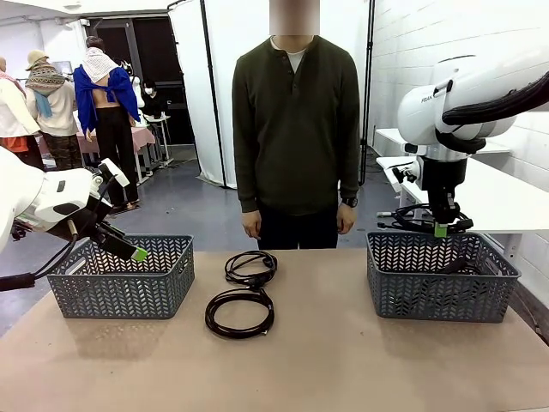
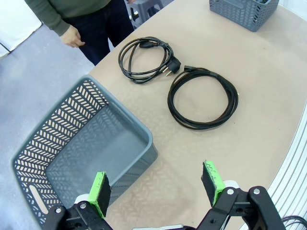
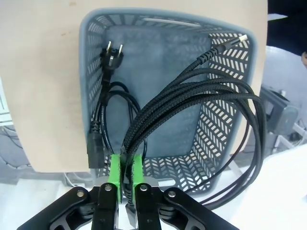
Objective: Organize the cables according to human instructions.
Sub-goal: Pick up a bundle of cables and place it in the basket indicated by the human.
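— Which one has the right gripper (image 3: 125,164) got hold of?
— The braided cable (image 3: 192,91). The green pads are pinched tight on a bunch of its strands where the loops come together. The rest hangs in big slack loops over the right basket (image 3: 91,72), with one loop drooping past the rim, I think
— Looks floppy
— Very. It's light and limp with nothing to break, but I'd expect it to swing and the loops to catch on the basket wall. The woven sleeve should give the pads good bite, so I doubt it slips
— Anything else in that basket?
— A power cord (image 3: 108,110) lies on its floor, two-pin plug up by one corner
— And the left gripper (image 2: 156,181)?
— Wide open, holding nothing, hanging over the edge of the left basket (image 2: 57,139)
— What's on the table (image 1: 300,369)?
— Two coils in the middle, between the baskets, in front of the person (image 1: 296,129). The far coil (image 1: 250,267) has its plugs showing. The near coil (image 1: 239,312) is a rounder ring just beside it, maybe touching
— Where would you grab those?
— Across the bundle of turns on one side of the ring, so all the strands lift together. The jacket is smooth and a bit stiffer than the braid, I'd guess. The plug ends are the heavy bits and will dangle
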Controlling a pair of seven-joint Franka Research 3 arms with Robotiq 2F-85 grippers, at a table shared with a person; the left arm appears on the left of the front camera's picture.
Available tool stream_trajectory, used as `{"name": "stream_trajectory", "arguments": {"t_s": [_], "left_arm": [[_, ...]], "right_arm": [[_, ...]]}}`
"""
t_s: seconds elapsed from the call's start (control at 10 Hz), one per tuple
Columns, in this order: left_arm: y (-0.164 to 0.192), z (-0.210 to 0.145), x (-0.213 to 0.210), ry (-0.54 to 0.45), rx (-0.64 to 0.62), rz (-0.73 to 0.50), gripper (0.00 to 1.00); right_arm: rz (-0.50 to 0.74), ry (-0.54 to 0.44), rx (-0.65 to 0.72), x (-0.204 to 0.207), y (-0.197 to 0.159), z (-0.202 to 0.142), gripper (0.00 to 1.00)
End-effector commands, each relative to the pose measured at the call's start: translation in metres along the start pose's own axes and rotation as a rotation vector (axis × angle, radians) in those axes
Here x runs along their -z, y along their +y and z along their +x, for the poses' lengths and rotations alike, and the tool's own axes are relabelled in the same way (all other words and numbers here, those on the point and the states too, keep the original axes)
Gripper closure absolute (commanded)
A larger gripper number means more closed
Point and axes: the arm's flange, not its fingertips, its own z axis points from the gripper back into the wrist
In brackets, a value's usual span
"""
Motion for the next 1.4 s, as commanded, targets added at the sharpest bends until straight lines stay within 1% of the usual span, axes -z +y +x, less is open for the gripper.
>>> {"name": "stream_trajectory", "arguments": {"t_s": [0.0, 0.2, 0.4, 0.8, 1.2, 1.3], "left_arm": [[0.001, 0.000, 0.001, -0.003, -0.017, 0.001, 0.00], [0.001, 0.000, 0.001, -0.003, -0.017, 0.001, 0.00], [0.001, 0.000, 0.001, -0.003, -0.017, 0.001, 0.00], [0.001, 0.000, 0.001, -0.003, -0.017, 0.001, 0.00], [0.001, 0.000, 0.001, -0.003, -0.017, 0.001, 0.00], [0.001, 0.000, 0.001, -0.003, -0.017, 0.001, 0.00]], "right_arm": [[-0.006, -0.001, -0.004, -0.002, 0.001, 0.001, 1.00], [0.000, 0.000, -0.001, 0.000, 0.000, 0.000, 1.00], [0.013, -0.023, -0.024, 0.012, -0.003, 0.002, 1.00], [0.039, -0.002, -0.029, 0.037, -0.002, 0.000, 1.00], [0.072, -0.041, -0.033, 0.053, 0.001, 0.004, 1.00], [0.088, -0.034, -0.037, 0.054, 0.001, 0.005, 0.81]]}}
